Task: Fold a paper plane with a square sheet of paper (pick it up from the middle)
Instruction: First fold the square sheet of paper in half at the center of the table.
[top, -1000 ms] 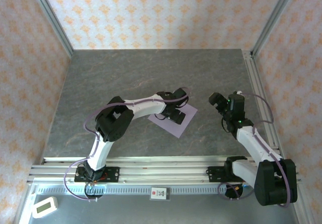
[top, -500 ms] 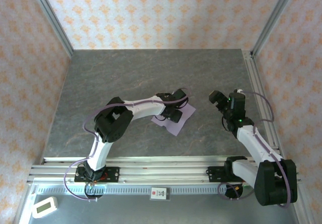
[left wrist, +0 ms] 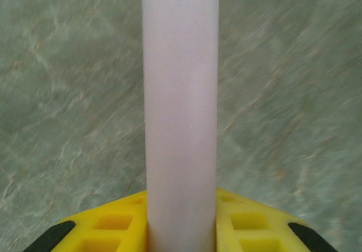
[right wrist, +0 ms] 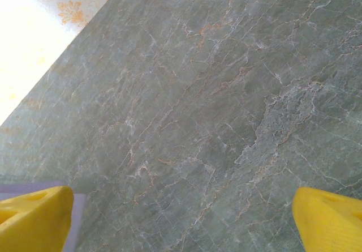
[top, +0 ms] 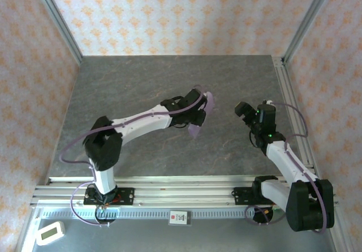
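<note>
The square sheet of paper [top: 208, 101] is pale lilac and hangs bunched, off the grey marble table [top: 141, 82]. My left gripper [top: 200, 114] is shut on its middle, one lilac flap showing on each side of the jaws. In the left wrist view the paper [left wrist: 181, 105] rises as a straight pale band between the yellow fingers [left wrist: 116, 229], which press on both its sides at my left gripper [left wrist: 181, 232]. My right gripper [top: 244, 112] hovers to the right of the sheet, apart from it. Its yellow fingertips [right wrist: 34, 218] stand wide, with nothing at the right gripper [right wrist: 181, 223] but table.
Patterned walls and metal frame posts [top: 56, 22] enclose the table on three sides. A slotted aluminium rail [top: 186, 184] runs along the near edge by the arm bases. A small white device [top: 50, 233] lies at the bottom left, off the table.
My left jaws closed on the sheet, which lay flat on the table. The left arm then stretched out and lifted it, so it now hangs crumpled. The right arm stayed still.
</note>
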You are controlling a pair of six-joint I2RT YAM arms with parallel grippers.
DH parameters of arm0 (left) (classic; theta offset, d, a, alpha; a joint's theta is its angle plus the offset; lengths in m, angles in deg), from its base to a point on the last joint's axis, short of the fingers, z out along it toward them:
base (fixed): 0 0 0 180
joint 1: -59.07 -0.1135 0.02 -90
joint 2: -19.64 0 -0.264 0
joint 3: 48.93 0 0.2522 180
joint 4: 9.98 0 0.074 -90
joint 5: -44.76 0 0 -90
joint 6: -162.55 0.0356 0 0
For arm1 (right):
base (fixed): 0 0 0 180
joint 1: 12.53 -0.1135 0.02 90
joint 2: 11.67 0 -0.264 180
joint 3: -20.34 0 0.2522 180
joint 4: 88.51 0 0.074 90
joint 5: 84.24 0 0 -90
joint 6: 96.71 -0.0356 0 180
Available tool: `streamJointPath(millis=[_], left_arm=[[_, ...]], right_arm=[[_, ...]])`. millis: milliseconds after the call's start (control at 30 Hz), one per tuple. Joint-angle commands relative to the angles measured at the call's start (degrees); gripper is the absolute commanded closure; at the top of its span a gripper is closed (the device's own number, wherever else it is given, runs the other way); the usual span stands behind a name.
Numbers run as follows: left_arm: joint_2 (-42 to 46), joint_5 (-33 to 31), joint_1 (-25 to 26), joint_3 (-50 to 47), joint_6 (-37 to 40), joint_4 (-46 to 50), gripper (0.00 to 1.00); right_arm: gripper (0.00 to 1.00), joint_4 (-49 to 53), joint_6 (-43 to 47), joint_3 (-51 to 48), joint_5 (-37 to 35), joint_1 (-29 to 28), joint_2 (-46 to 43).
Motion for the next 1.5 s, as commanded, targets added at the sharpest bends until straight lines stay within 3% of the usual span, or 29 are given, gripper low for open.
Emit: streamJointPath(millis=[0,167,300,433,667,1000,1267,1467], left_arm=[[3.9,4.1,0.3,-4.6,-5.5,-8.9,0.71],[9.5,9.2,0.3,-19.5,-18.2,-30.1,0.69],[11.8,9.3,0.3,-32.3,-27.3,-48.9,0.66],[11.3,6.8,0.3,-38.6,-29.6,-55.0,0.64],[9.3,1.3,0.3,-43.6,-31.5,-56.7,0.63],[6.3,-5.1,0.1,-44.2,-30.0,-51.7,0.61],[6.6,-7.5,-0.3,-43.3,-27.4,-47.5,0.37],[7.5,-8.8,-1.8,-43.0,-24.2,-44.4,0.34]], right_arm=[[0.02,0.7,0.5,2.1,0.4,0.0,-0.8],[0.02,1.5,1.3,2.5,1.5,0.0,0.3],[0.02,2.4,2.4,2.9,3.0,0.0,1.4],[0.02,3.1,3.6,3.2,5.2,-0.1,2.9],[0.05,2.1,3.6,2.2,7.9,-0.8,4.5],[0.06,-1.7,1.1,0.8,8.8,-4.4,6.7],[0.06,-4.5,-0.6,1.2,9.6,-7.1,9.8],[0.1,-8.1,-2.2,0.8,11.5,-9.2,12.8]])
